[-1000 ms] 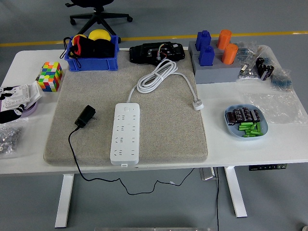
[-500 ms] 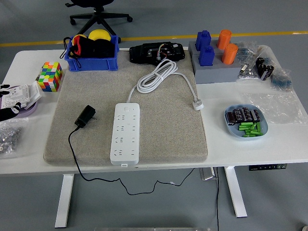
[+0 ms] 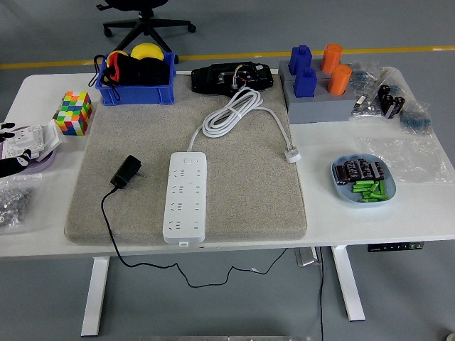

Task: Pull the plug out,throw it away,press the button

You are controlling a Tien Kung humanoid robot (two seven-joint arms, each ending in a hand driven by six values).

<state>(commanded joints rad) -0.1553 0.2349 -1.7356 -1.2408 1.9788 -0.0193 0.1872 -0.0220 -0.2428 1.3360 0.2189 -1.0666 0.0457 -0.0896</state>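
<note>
At the far left edge of the frame, a sliver of the left hand (image 3: 7,165) showed black against the clutter there; too little of it was in view to tell whether its fingers were spread or curled. Right of it, left of centre, the black plug (image 3: 128,170) lay on the grey mat (image 3: 263,206), its cable trailing down off the table's near edge. It sat just beside the white power strip (image 3: 186,197) but clear of every socket, so the pulling and discarding looked done. Pressing the button seemed the step in hand. That probably called for bringing a fingertip down on the strip's switch, likely at its far end, though it was hard to make out. No right hand appeared.
</note>
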